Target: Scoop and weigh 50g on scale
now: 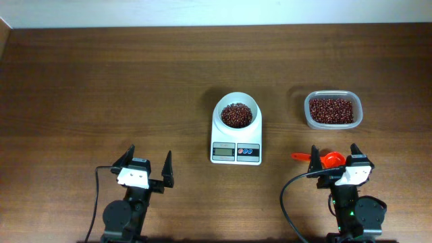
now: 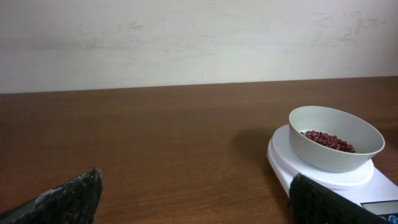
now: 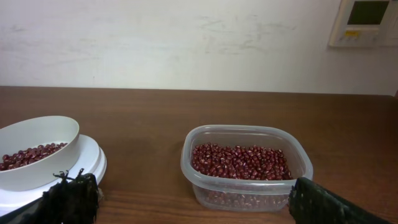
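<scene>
Beans (image 1: 236, 115), small, glossy and red-brown, sit in the round white bowl (image 1: 254, 108) on the scale (image 1: 235, 152). The scale stands mid-tabletop (image 1: 101, 81), likely so either arm can reach it. To its right, a clear, round-cornered plastic tub (image 1: 358, 112) holds the supply. The orange-red scoop (image 1: 327, 160) lies on the dark wood close by your right fingers (image 1: 314, 158), handle towards the scale, probably parked for easy pick-up. Your left fingers (image 1: 167, 167) and right fingers are spread wide and hold nothing. The display is too small to read, so you cannot tell the weight.
</scene>
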